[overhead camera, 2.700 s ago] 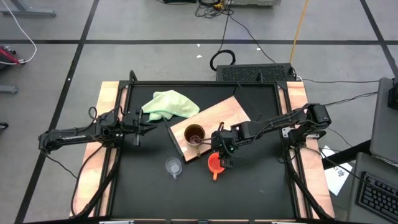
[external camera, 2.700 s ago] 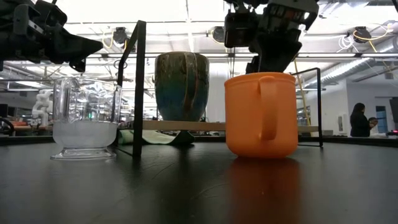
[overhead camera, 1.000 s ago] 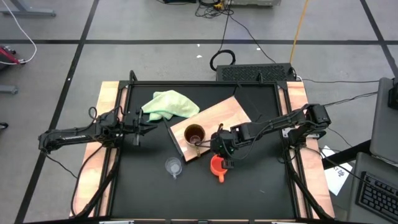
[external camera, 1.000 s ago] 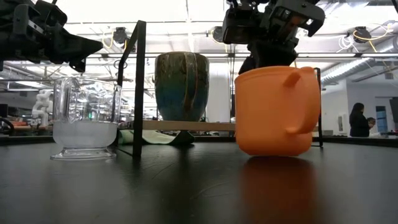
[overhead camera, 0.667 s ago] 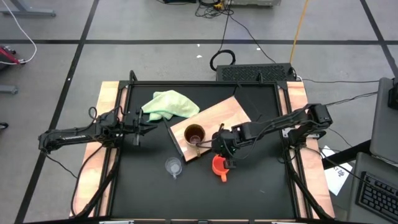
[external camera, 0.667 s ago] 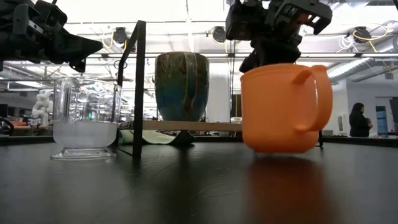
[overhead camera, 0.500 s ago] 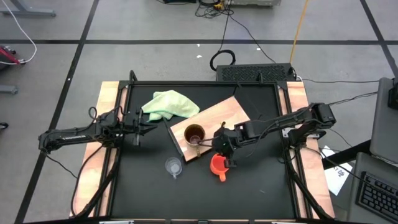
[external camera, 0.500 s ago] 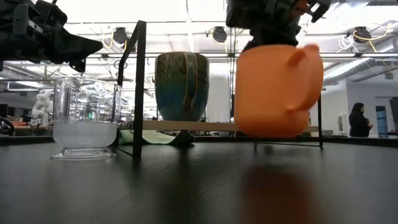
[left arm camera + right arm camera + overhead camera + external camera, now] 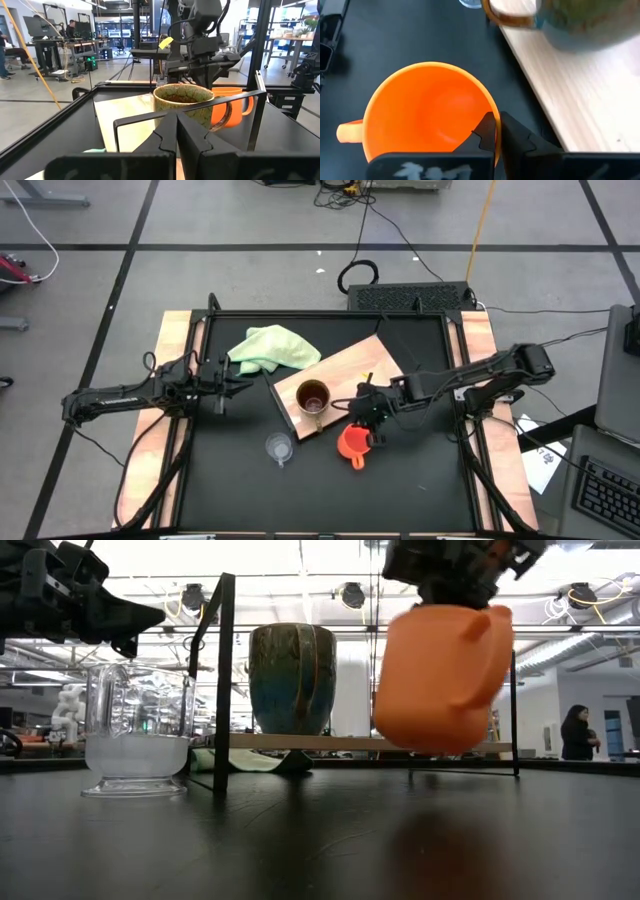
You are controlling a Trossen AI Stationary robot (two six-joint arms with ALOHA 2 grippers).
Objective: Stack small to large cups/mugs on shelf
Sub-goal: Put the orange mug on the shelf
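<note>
Orange cup [image 9: 440, 675] hangs tilted above the table [image 9: 420, 470], its rim pinched by the right gripper [image 9: 363, 420]. Left gripper [image 9: 222, 380] waits clenched and empty by the table's left edge.

grey floor [image 9: 250, 280] with dark tape lines

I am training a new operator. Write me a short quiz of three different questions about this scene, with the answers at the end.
1. True or false: the orange cup stands on the table.
2. Which vessel is on the wooden shelf? A) the clear glass cup B) the tan-brown mug C) the orange cup
3. Fill in: the right gripper is shut on the cup's ____.

Key
1. False: it hangs tilted, clear of the table.
2. B
3. rim

The left gripper waits shut at the table's left side.
</note>
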